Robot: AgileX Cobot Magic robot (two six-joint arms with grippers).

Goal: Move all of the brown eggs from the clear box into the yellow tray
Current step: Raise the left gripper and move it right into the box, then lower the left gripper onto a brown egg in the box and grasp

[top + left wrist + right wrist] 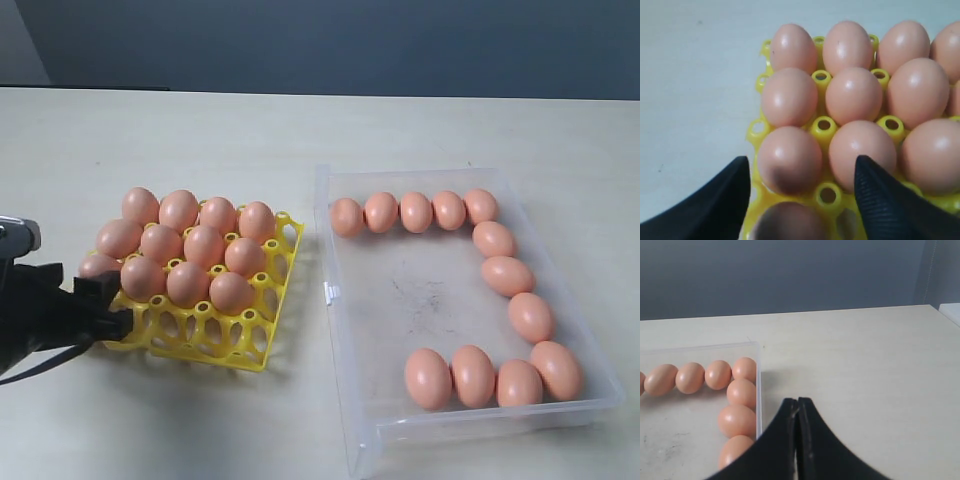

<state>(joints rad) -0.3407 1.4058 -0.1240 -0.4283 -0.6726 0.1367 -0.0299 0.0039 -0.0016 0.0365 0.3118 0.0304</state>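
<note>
Left pincer (801, 160) released over the yellow tray (812, 131); right pincer (796, 402) clenched, empty.
Between the left jaws I see one brown egg (790, 223), blurred and cut off.

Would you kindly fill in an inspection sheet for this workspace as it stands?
Surface: pale table, matte.
Job's things: yellow tray has about a dozen brown eggs seated in it; clear box holds twelve more along three sides.
Clutter: nothing seen.
Grippers: left gripper open low over the tray, one egg between its fingers; right gripper shut, empty, beside the box.
Cables: one dark cable under the left arm.
Surroundings: dark grey wall behind the table.
</note>
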